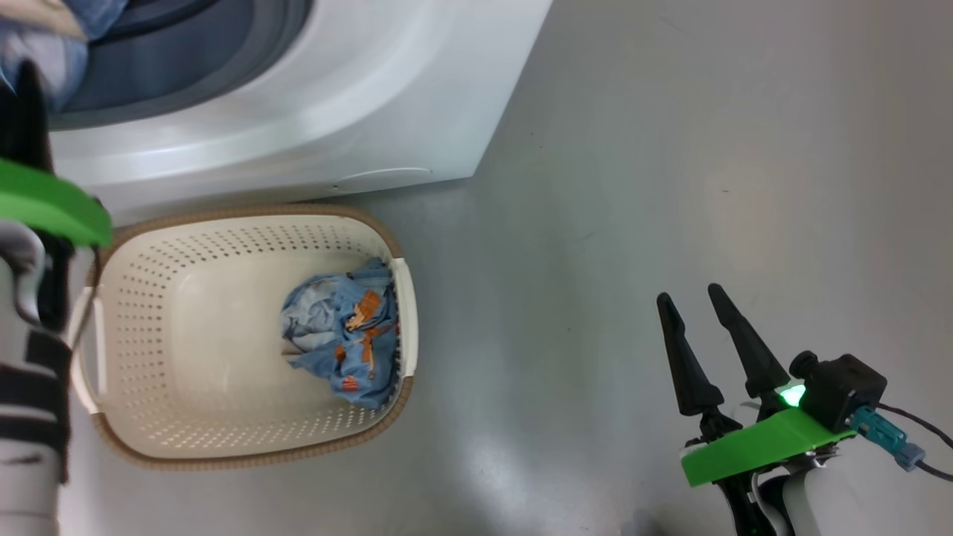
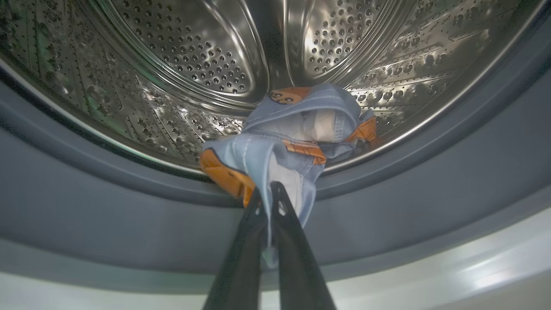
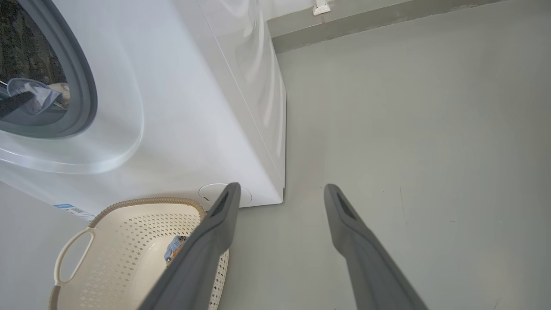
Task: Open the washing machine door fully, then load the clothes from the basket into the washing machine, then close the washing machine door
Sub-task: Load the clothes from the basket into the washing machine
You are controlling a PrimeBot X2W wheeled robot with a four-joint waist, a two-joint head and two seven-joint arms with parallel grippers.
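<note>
Glossy grey floor [image 1: 670, 149]; basket [image 1: 223, 246] just beside white washing machine [image 1: 335, 112].

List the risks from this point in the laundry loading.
1. The left gripper is shut on a garment that hangs over the grey gasket at the lip of the drum. Let go here, it may slide out or get trapped by the door.
2. Fabric is wedged between the fingers; pulling back may drag it out.
3. A second garment sits in the basket and could be forgotten.
</note>
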